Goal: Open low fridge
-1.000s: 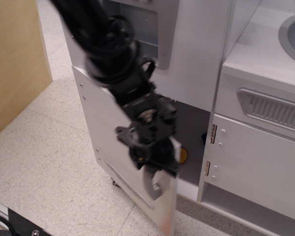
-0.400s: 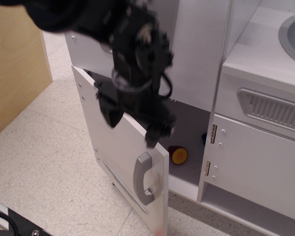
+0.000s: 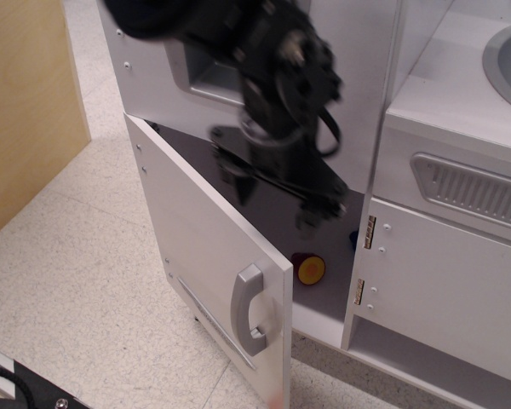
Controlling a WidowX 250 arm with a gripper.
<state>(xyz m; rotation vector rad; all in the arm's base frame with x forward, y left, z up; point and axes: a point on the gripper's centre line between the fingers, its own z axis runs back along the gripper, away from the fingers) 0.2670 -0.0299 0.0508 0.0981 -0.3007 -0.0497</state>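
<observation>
The low fridge door (image 3: 200,234) is a silver-grey flat panel that stands swung open towards me, hinged at its left. Its curved grey handle (image 3: 247,308) sits near the free edge, with a slim embossed strip (image 3: 206,313) below it. Behind the door is the compartment (image 3: 328,319), dark inside with a white floor, holding a red and yellow round object (image 3: 309,268). My black gripper (image 3: 272,198) is motion-blurred in front of the compartment opening, above the door's top edge and clear of the handle. Its fingers (image 3: 311,217) are spread apart and hold nothing.
A silver panel with a recessed dispenser niche (image 3: 206,78) sits above the fridge. To the right is a white cabinet door (image 3: 451,294) with brass hinges (image 3: 368,232), a vent grille (image 3: 473,192) and a sink (image 3: 507,55). A wooden panel (image 3: 25,102) stands at the left.
My gripper has let go of the handle and moved up and to the right, away from the door. The door stays swung open and the handle is now uncovered.
</observation>
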